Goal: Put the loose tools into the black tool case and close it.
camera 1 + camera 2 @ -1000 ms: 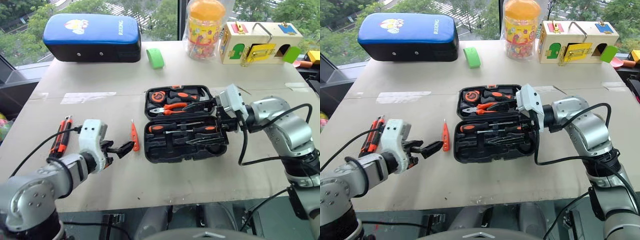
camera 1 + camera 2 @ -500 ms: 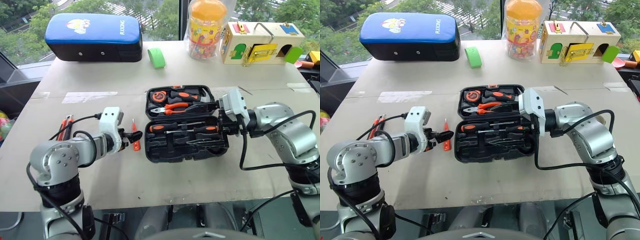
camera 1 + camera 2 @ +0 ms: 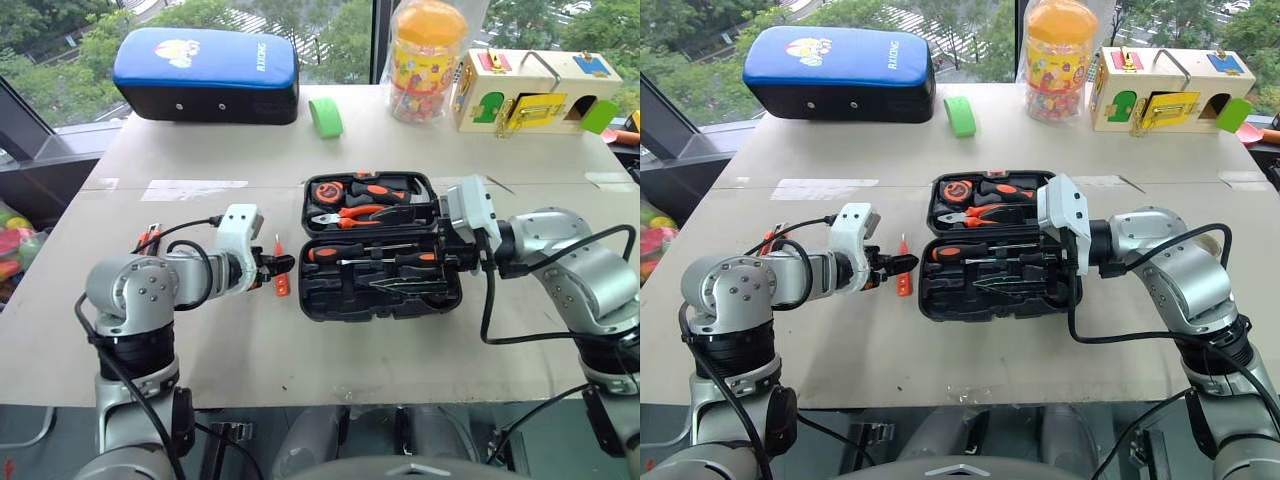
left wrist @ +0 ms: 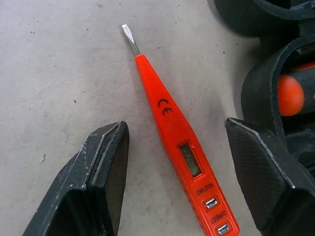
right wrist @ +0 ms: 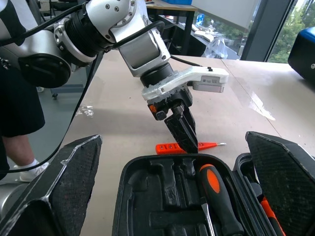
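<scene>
The black tool case [image 3: 332, 298] lies open mid-table, with screwdrivers, pliers and a tape measure in its recesses. The slim orange tester screwdriver [image 4: 170, 118] lies flat on the table just left of the case. My left gripper [image 3: 272, 266] is down over it, open, with one finger [image 4: 106, 162] on each side and neither touching it. The orange-and-black utility knife [image 3: 150, 237] lies further left, mostly hidden behind my left arm. My right gripper [image 3: 440, 245] is wide open at the case's right edge, pointing across the case.
At the back of the table are a blue-topped padded case [image 3: 207, 72], a green tape roll [image 3: 324, 117], a jar [image 3: 428, 60] and a wooden latch box [image 3: 530, 88]. A person's legs [image 5: 19, 108] stand beyond the table's front edge.
My left gripper has moved forward and right onto the tester screwdriver, and its fingers have narrowed around it. The right arm has stayed put. The camera view has shifted a little.
</scene>
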Action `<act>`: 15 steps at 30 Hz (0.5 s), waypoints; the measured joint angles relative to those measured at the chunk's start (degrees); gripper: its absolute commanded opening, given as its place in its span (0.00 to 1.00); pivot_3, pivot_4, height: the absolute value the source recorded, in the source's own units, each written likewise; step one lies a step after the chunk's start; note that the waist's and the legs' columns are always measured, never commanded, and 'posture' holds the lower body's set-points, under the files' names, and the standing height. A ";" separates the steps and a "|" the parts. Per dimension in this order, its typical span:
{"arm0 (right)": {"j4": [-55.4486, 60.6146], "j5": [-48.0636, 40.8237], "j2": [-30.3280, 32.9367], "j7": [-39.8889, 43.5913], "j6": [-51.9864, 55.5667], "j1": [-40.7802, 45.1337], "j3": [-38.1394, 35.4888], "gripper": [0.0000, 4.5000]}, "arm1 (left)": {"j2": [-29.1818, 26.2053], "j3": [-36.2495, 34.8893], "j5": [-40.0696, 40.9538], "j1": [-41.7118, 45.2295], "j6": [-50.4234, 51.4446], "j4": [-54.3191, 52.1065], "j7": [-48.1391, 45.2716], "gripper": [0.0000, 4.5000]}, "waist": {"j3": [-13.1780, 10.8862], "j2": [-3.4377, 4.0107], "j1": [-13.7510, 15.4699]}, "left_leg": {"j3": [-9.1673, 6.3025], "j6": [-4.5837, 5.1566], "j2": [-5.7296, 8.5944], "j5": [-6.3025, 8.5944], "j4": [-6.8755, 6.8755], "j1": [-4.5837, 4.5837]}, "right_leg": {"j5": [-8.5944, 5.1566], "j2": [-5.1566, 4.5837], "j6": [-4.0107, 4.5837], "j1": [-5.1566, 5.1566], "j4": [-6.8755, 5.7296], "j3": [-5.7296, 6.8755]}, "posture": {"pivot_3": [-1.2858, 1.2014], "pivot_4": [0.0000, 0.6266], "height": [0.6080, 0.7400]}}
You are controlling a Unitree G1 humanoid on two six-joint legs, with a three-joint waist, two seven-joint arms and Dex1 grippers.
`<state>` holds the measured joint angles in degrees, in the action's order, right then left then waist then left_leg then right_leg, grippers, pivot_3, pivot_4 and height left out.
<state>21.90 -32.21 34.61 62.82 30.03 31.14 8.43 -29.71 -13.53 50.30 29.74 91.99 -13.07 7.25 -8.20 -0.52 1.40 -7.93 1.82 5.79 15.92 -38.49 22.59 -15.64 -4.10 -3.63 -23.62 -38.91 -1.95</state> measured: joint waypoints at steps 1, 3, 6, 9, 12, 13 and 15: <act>0.10 0.00 0.05 -0.19 0.00 -0.27 -0.01 1.00 | 0.01 0.00 -0.33 0.45 -0.02 0.67 -0.29 0.42 | 0.02 0.03 0.11 | -0.01 0.00 0.00 0.00 0.00 0.00 | 0.00 0.00 0.00 0.00 0.00 0.01 | 0.52 0.24 0.96; 0.22 0.01 0.15 -0.65 0.03 -0.69 -0.06 1.00 | -0.39 0.01 -0.97 1.36 -0.29 2.42 -1.42 0.18 | 0.04 0.06 0.36 | -0.02 -0.01 0.01 0.00 0.00 0.00 | 0.00 -0.01 0.00 0.01 0.00 0.02 | 0.52 0.24 0.96; 0.83 -0.03 0.62 -0.94 0.58 -0.83 -0.15 1.00 | -1.33 0.39 -1.46 2.49 -0.87 3.42 -3.46 0.01 | 0.05 0.07 0.63 | -0.02 0.00 0.03 0.00 0.01 0.00 | 0.00 -0.02 0.00 0.01 0.05 0.01 | 0.52 0.24 0.96; 1.04 -0.05 0.89 -1.07 1.00 -1.08 -0.32 1.00 | -2.25 0.74 -1.68 2.57 -1.03 4.28 -5.53 0.01 | 0.05 0.06 0.54 | -0.03 0.00 0.02 0.00 0.03 0.00 | 0.00 -0.01 0.00 -0.01 0.05 0.00 | 0.52 0.24 0.96; 1.99 -0.16 1.05 -1.41 1.07 -1.51 -0.42 1.00 | -4.89 1.22 -1.65 2.88 -0.98 5.51 -8.28 0.01 | 0.05 0.06 0.01 | -0.03 -0.01 0.00 0.00 0.06 0.01 | 0.00 0.01 0.00 -0.02 0.07 0.00 | 0.52 0.24 0.96; 1.99 -0.20 1.06 -1.55 1.08 -1.59 -0.43 1.00 | -5.74 1.45 -1.62 2.97 -0.92 5.92 -9.06 0.01 | 0.05 0.06 -0.34 | -0.03 -0.01 0.00 0.00 0.06 0.01 | 0.00 0.01 0.00 -0.02 0.07 -0.01 | 0.52 0.24 0.96; 2.00 -0.24 1.11 -1.94 1.09 -2.00 -0.44 1.00 | -7.54 2.07 -1.62 3.30 -0.75 7.01 -11.04 0.01 | 0.04 0.06 -0.75 | -0.02 -0.01 0.00 0.00 0.08 0.02 | 0.00 0.02 0.00 -0.02 0.07 -0.03 | 0.52 0.24 0.96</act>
<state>23.91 -32.45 35.72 60.88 31.12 29.14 7.99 -37.25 -11.46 48.68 33.05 91.24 -6.06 -3.79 -8.16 -0.46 0.66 -7.95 1.82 5.79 15.91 -38.40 22.61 -15.65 -4.08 -3.62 -23.63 -38.84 -1.98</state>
